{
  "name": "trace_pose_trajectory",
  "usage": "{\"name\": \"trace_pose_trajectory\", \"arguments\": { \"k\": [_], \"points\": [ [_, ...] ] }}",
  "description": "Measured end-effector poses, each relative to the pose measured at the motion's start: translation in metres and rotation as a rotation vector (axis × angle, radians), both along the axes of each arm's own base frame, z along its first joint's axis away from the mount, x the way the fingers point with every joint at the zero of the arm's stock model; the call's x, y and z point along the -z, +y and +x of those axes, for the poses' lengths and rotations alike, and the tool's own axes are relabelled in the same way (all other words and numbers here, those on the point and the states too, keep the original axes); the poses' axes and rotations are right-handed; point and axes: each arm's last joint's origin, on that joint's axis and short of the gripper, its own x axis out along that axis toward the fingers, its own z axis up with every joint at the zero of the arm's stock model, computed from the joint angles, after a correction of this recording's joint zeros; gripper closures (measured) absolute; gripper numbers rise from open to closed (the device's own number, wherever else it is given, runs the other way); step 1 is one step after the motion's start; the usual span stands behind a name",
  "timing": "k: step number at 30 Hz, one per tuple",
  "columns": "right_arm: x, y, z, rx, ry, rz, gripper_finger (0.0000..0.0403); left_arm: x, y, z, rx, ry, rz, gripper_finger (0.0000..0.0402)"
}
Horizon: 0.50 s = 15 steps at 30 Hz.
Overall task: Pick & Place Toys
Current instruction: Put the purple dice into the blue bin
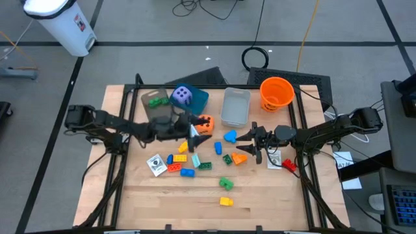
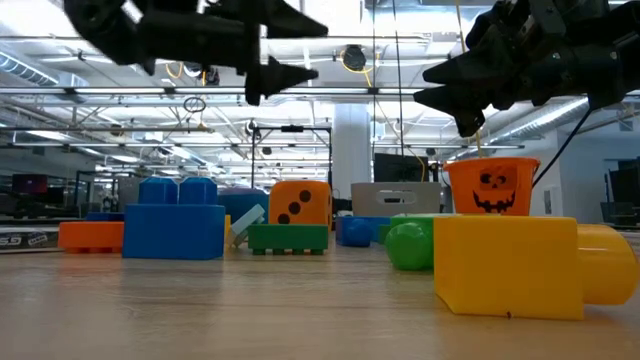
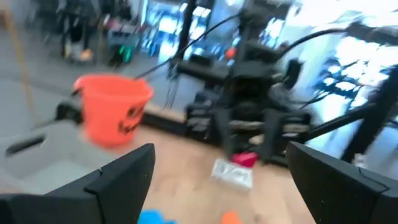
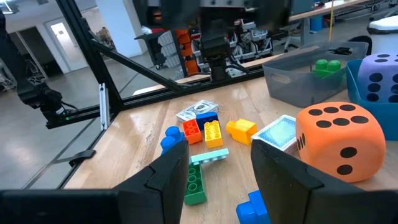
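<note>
Wooden desk [image 1: 130, 195] at centre frame, scattered bricks [image 1: 195, 162] mid-frame. Left end effector [image 1: 195, 132] spread wide, empty, beside orange die [image 1: 205, 123]. Right end effector [image 1: 252, 144] part-open, empty, over orange brick [image 1: 239, 158]. Best centred squarely over one toy before clenching.

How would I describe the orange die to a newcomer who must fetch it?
Start at the teal box at the table's back edge, which holds a purple die. Just in front of it lies the orange die, the only orange cube with black spots.
</note>
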Motion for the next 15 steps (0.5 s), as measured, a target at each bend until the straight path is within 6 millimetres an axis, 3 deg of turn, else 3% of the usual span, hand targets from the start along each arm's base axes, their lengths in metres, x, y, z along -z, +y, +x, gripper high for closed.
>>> {"name": "trace_pose_trajectory", "arguments": {
  "k": [15],
  "points": [
    [0.000,0.000,0.000,0.000,0.000,0.000,0.0236,-0.013,-0.037,-0.012,0.128,-0.130,0.004,0.0036]
  ]
}}
